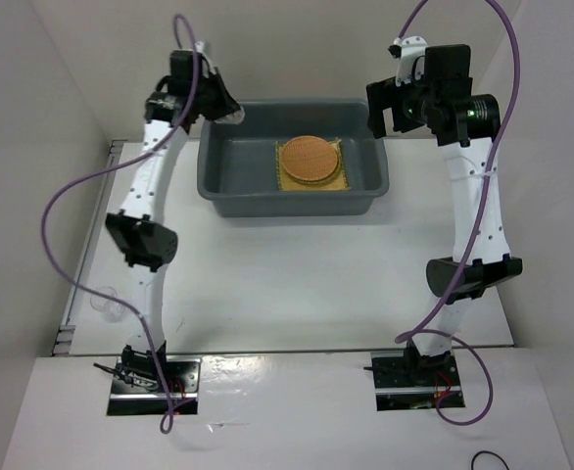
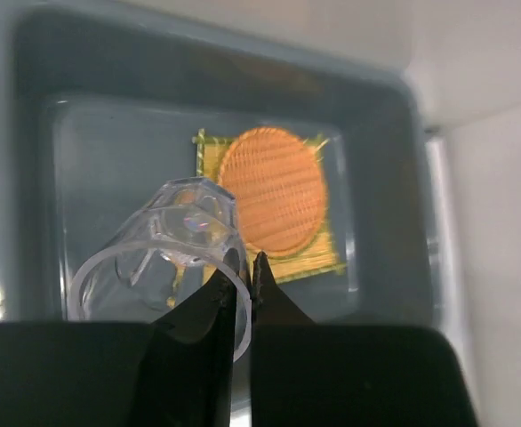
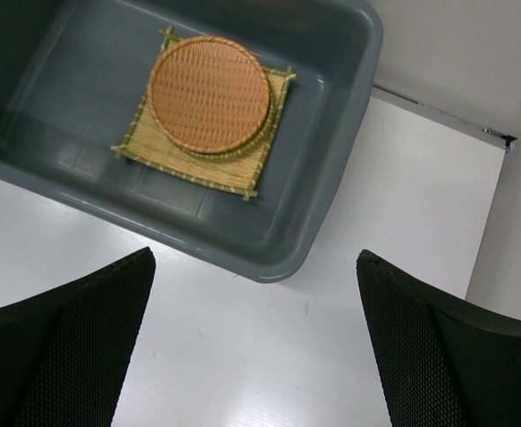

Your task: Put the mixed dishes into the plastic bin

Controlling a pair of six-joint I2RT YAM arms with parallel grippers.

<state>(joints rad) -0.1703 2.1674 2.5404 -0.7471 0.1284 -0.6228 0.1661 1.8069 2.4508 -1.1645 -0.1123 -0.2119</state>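
Note:
The grey plastic bin (image 1: 214, 186) stands at the far middle of the table. A yellow bamboo mat (image 1: 336, 181) lies on its floor with an orange-brown woven disc (image 1: 310, 160) on top. I cannot tell if a second disc lies under it. My left gripper (image 1: 228, 108) hovers over the bin's left end. In the left wrist view it (image 2: 245, 267) is shut on the rim of a clear glass cup (image 2: 167, 253). My right gripper (image 1: 380, 113) is open and empty above the bin's right end, and its wrist view (image 3: 253, 267) looks down on the bin's corner (image 3: 332, 178).
A second clear glass cup (image 1: 108, 305) sits on the table at the left edge, beside the left arm's base link. White walls close in the table on the left, back and right. Purple cables loop off both arms.

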